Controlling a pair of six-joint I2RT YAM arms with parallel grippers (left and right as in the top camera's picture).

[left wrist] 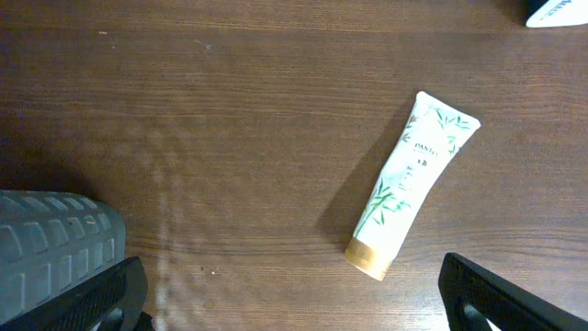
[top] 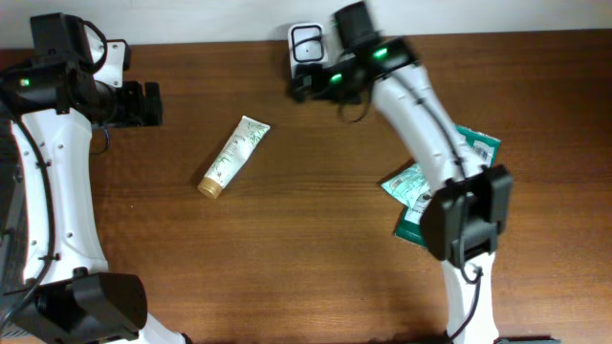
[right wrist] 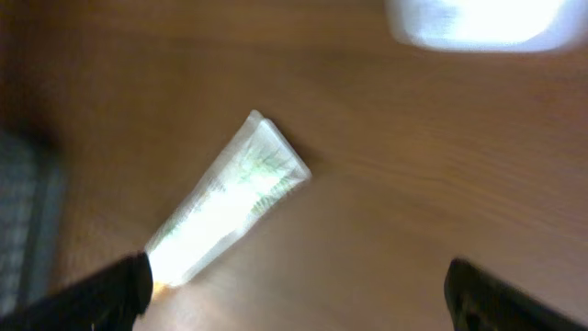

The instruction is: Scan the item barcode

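The item, a white tube (top: 234,156) with green leaf print and a gold cap, lies flat on the wooden table (top: 316,248), left of centre. It also shows in the left wrist view as the tube (left wrist: 413,179) and, blurred, in the right wrist view as the tube (right wrist: 230,202). A white barcode scanner (top: 306,43) stands at the table's back edge. My right gripper (top: 300,88) hovers just in front of the scanner, open (right wrist: 299,294) and holding nothing. My left gripper (top: 148,103) is at the far left, open (left wrist: 294,299) and holding nothing.
Green packets (top: 421,186) lie at the right under the right arm. A corner of the scanner (left wrist: 559,9) shows at the top right of the left wrist view. A grey ribbed block (left wrist: 55,239) sits at that view's lower left.
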